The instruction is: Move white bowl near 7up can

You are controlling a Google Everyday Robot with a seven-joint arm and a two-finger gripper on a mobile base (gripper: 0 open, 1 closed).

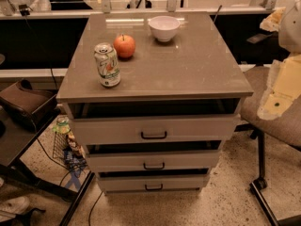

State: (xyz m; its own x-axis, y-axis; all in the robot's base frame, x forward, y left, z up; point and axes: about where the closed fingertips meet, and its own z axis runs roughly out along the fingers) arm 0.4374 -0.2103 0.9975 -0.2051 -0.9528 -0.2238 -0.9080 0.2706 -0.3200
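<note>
One hand [276,100] beyond right table [197,65] edge

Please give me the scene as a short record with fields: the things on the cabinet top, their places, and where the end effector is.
surface: cabinet top, grey, drawers below
bowl: white bowl, upright, near the back edge
can: 7up can, upright, front left
other: apple, just behind the can
arm: end effector, at the right of the view, beside the cabinet, away from the bowl
task state: bowl and can apart
</note>
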